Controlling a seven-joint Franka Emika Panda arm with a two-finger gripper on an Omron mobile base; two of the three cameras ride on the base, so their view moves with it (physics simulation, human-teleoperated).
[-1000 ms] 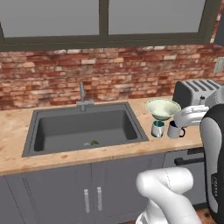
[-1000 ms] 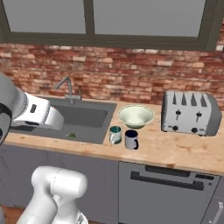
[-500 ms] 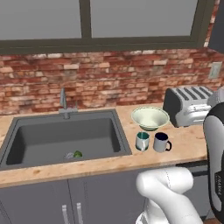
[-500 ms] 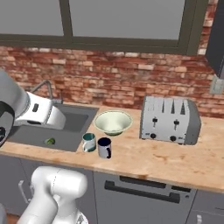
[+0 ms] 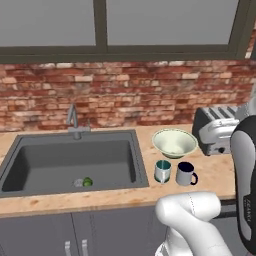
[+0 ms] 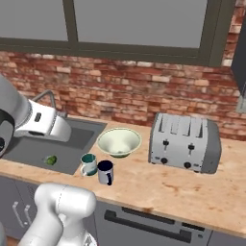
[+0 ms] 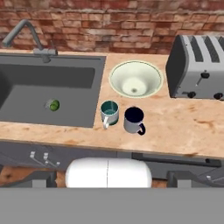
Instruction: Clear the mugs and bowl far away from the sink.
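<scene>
Fingers [image 7: 107, 178] are spread wide, nothing held. Teal mug [image 7: 109, 113], navy mug [image 7: 133, 120] and bowl [image 7: 135, 79] are seen ahead on the bench [image 7: 183, 127]; sink [image 7: 43, 94] ahead-left.

Arm [image 5: 192, 220] rises from base, elbow bent, upper link [image 5: 245, 175] runs up R edge of left base view. Right base view: white link [image 6: 45, 126] pokes in from L, approx level. Gripper [image 7: 112, 178] aimed fwd & down, fingers [image 7: 39, 177] wide apart, nothing btwn.
</scene>
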